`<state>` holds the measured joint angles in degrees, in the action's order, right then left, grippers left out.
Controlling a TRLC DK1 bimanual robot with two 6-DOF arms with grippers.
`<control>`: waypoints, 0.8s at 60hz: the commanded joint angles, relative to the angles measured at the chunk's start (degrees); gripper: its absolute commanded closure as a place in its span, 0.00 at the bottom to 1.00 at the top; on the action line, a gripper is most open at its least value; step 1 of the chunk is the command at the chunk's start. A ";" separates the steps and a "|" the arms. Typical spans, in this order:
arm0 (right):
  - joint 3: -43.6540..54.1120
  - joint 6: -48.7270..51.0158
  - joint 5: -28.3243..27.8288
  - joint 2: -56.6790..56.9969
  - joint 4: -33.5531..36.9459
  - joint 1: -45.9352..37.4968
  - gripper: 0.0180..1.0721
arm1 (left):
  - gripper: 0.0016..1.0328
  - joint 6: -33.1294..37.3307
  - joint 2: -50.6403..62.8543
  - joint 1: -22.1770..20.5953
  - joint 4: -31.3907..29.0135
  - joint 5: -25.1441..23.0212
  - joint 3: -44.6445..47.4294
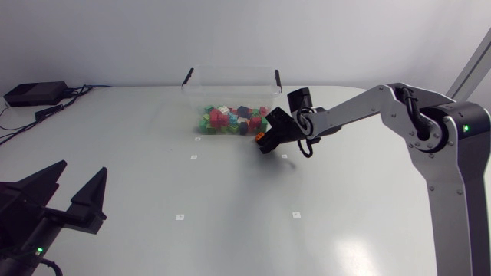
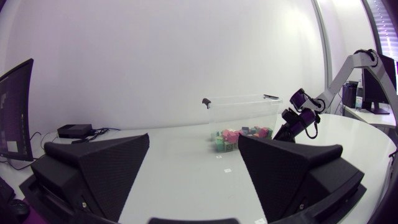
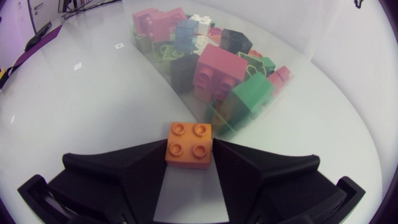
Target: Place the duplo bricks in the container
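Right end effector (image 1: 263,141) clamped on a small orange four-stud duplo brick (image 3: 188,145), one finger on each side, studs up. It is down at the white counter (image 1: 153,161), just outside the near right corner of the clear plastic container (image 1: 230,86). A pile of mixed duplo bricks (image 1: 229,119), pink, green, blue, black and white, lies inside the container, ahead of the held brick. Left end effector (image 1: 75,182) sits at the counter's near left, fingers spread wide, holding nothing.
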<state>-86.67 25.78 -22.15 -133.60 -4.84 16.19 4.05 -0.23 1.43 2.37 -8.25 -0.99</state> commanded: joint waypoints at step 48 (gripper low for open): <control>6.78 -4.51 4.49 30.68 10.11 2.80 0.75 | 0.04 -0.89 -0.47 0.41 -0.26 0.52 1.17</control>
<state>-76.84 23.49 -18.61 -101.51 3.31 17.28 4.05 -0.23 1.43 2.37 -8.25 -0.99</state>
